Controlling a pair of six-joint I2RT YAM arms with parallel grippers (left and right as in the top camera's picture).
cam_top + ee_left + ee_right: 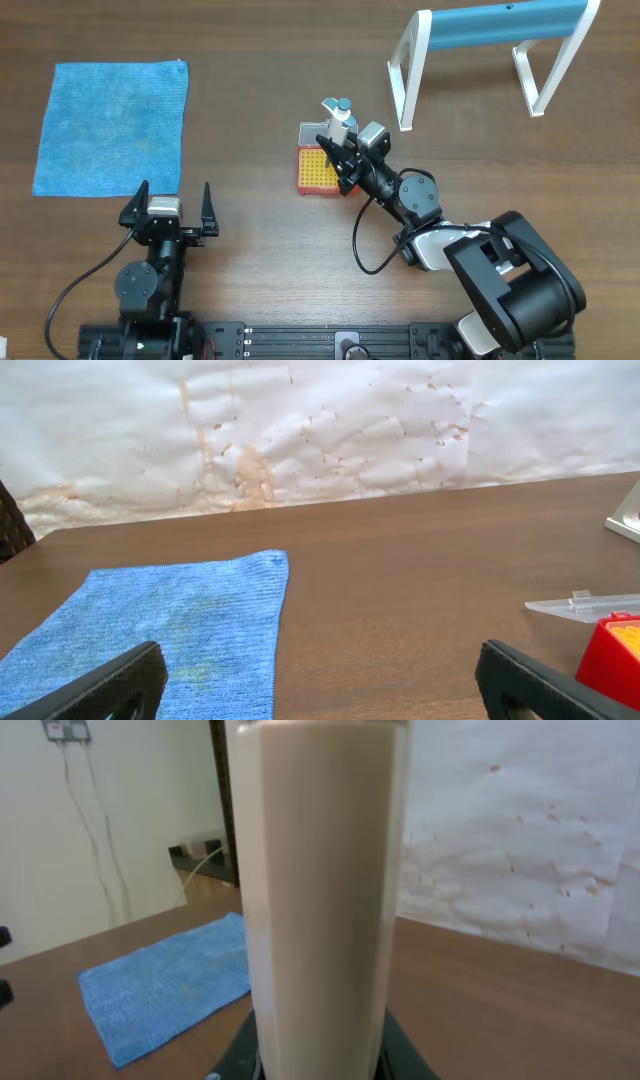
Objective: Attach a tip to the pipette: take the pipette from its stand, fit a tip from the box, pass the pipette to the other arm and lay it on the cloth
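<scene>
Pipette within right end effector

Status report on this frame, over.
Left gripper open, by cloth. Right gripper shut on pipette, near tip box. No obstruction seen between arms.

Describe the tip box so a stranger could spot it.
From the blue cloth at the left of the table, look right to the middle. The tip box sits by the right claw: the only red thing, topped with yellow tips.
</scene>
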